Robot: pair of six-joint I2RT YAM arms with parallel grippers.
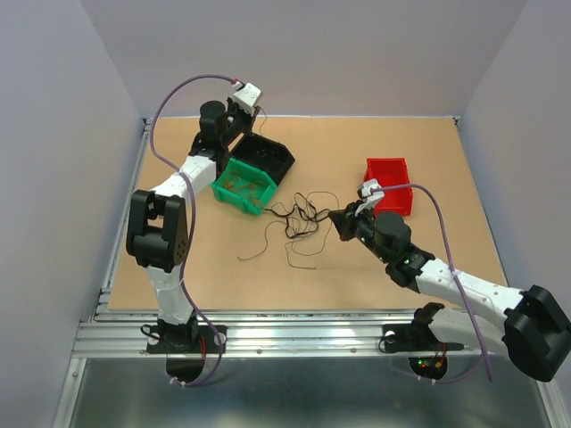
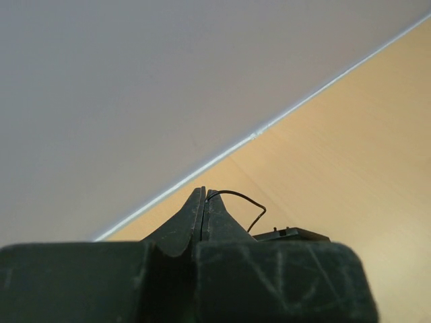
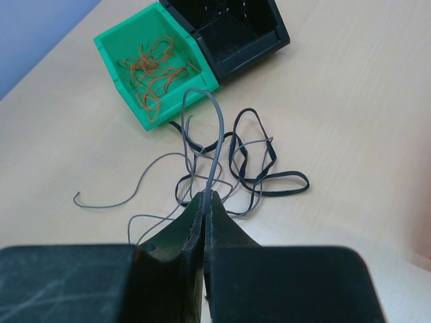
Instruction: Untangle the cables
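A tangle of thin black and grey cables point(image 1: 302, 220) lies on the table between the bins. My right gripper point(image 1: 343, 222) sits at its right edge, shut on a grey wire point(image 3: 215, 138) that loops up from the pile. Its fingertips point(image 3: 206, 196) are closed, with flat black loops point(image 3: 271, 180) just beyond them. My left gripper point(image 1: 241, 100) is raised at the far left, above the black bin point(image 1: 266, 157). In the left wrist view the left gripper point(image 2: 204, 192) is shut on a short thin black wire point(image 2: 237, 196) that curls right from the tips.
A green bin point(image 1: 243, 185) holding orange-red wires point(image 3: 153, 70) stands beside the black bin point(image 3: 229, 25). A red bin point(image 1: 390, 185) stands at the right. One thin wire end trails left and front of the tangle point(image 1: 254, 250). Walls enclose the table.
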